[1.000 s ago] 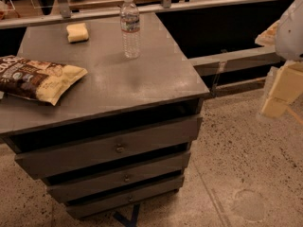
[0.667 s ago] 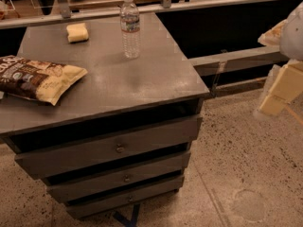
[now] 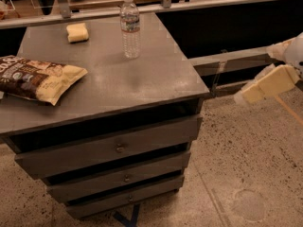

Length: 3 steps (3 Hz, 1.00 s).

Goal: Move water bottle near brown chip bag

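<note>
Water bottle (image 3: 130, 27) and brown chip bag (image 3: 40, 78) sit apart on cabinet (image 3: 142, 82) since your gripper (image 3: 267, 85), fully open, hangs off its right.

**A:** What stands on the grey metal drawer cabinet (image 3: 142, 86)?

**B:** A small clear ribbed plastic water bottle (image 3: 130, 27) with a white cap, upright near the far edge. A small yellow sponge-like block (image 3: 77, 32) lies to its left, apart from it.

**A:** And the crinkly dark brown chip bag (image 3: 38, 77)?

**B:** It lies flat at the near left, cream end pointing right, well apart from the bottle.

**A:** The gripper (image 3: 267, 82)?

**B:** Cream-coloured, off to the right of the cabinet, over the speckled floor (image 3: 246, 164).
</note>
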Motion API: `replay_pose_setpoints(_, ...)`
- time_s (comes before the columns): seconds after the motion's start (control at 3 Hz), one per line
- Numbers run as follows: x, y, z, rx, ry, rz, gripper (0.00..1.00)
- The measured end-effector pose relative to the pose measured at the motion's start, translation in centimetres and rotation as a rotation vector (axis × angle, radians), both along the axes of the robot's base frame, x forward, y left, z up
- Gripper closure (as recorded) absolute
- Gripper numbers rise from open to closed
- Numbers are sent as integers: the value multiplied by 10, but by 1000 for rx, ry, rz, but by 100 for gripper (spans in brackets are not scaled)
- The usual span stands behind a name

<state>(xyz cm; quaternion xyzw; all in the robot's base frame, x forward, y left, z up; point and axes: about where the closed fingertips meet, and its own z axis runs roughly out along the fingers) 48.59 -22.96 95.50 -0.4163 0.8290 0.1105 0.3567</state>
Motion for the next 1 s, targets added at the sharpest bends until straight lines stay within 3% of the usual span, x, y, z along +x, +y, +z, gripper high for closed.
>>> replay_pose_setpoints(0.33, 36, 4, -1, 146, -81, -91, 0)
replay_pose_setpoints(0.67, 82, 13, 12, 237, -199, -136, 0)
replay_pose_setpoints(1.0, 127, 33, 19, 275, -262, -138, 0)
